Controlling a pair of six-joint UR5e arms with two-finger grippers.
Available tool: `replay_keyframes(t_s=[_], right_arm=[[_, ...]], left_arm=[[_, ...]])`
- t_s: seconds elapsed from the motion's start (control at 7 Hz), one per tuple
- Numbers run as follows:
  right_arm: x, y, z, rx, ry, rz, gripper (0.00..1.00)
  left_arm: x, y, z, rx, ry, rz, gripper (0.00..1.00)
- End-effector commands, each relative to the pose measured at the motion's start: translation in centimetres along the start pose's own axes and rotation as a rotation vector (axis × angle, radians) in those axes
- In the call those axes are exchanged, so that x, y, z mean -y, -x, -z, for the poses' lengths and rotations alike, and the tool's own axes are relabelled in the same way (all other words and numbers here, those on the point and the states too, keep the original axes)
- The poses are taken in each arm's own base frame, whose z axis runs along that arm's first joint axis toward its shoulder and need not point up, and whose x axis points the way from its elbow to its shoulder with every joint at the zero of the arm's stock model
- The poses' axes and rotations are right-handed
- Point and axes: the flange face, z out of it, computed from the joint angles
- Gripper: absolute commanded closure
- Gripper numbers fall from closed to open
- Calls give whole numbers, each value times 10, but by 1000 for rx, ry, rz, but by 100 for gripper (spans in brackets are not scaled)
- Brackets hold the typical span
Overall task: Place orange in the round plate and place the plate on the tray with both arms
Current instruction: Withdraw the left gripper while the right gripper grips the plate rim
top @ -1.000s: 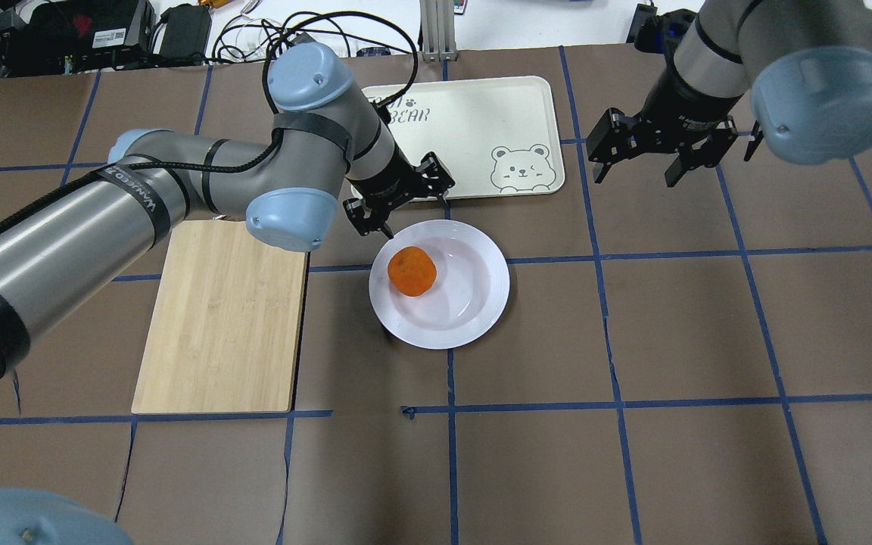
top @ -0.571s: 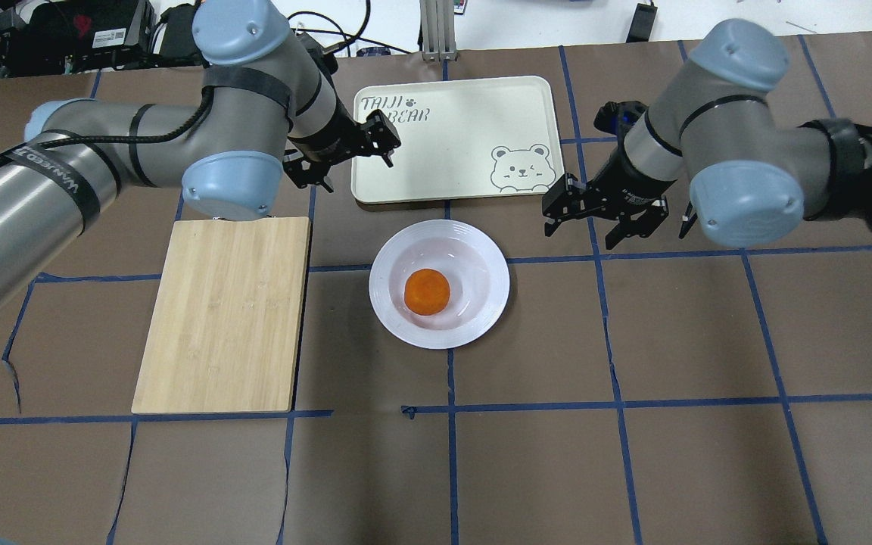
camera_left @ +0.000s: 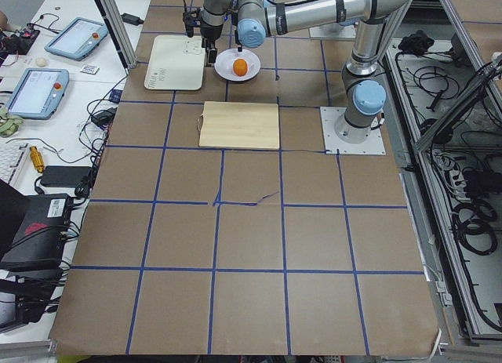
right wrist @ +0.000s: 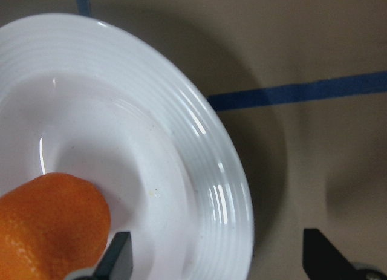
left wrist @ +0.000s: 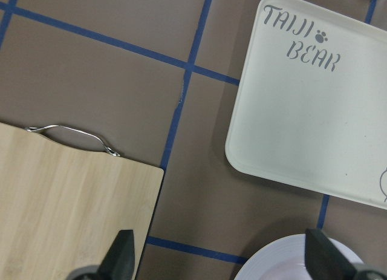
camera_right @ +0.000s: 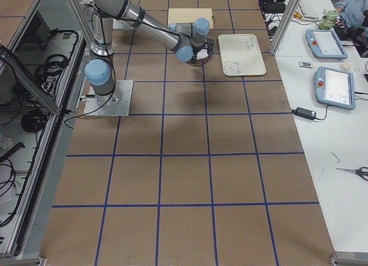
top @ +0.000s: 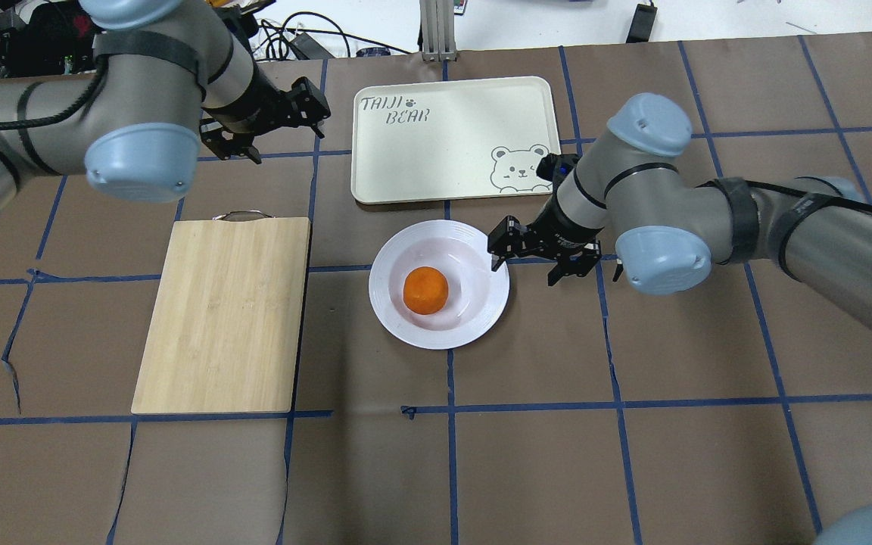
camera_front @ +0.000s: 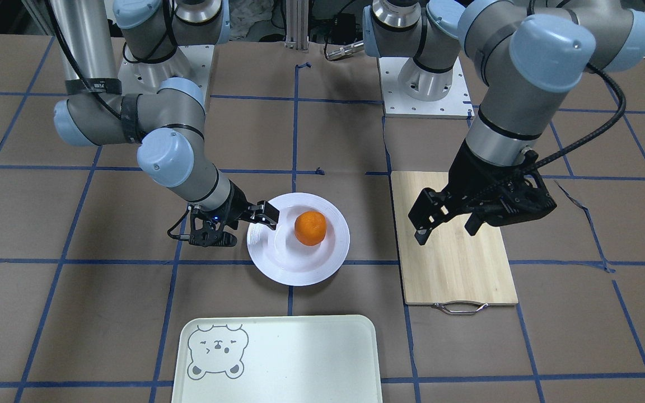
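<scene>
Right gripper on my remote rig sits low, its jaws spread wide astride the right-hand rim of the round plate, one finger above the ridged rim, the other outside it, gripping nothing. I see the orange resting in the plate's sunken centre. Left gripper, likewise spread and empty-handed, hangs raised by the handle end of the cutting board. Just beyond the plate, not touching it, lies the tray

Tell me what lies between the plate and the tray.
Only bare table cover, crossed by one strip of blue tape. The overhead view shows it: plate and tray sit apart.
</scene>
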Motion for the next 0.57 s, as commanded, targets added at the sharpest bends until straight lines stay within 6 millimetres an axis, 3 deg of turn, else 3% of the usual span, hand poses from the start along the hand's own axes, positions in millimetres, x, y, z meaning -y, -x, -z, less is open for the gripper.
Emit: replay_keyframes(t_s=[0.0,0.29,0.43], right_arm=[[-4,0,-19,10,-34,9,0],[-7,3,-24,43,-24,-37,4],[-7,4,-24,51,-37,-40,11]], left_arm=[[-1,31,16,54,22,34,0],[-24,24,26,68,106,-73,0],[-33,25,28,73,155,-110,0]])
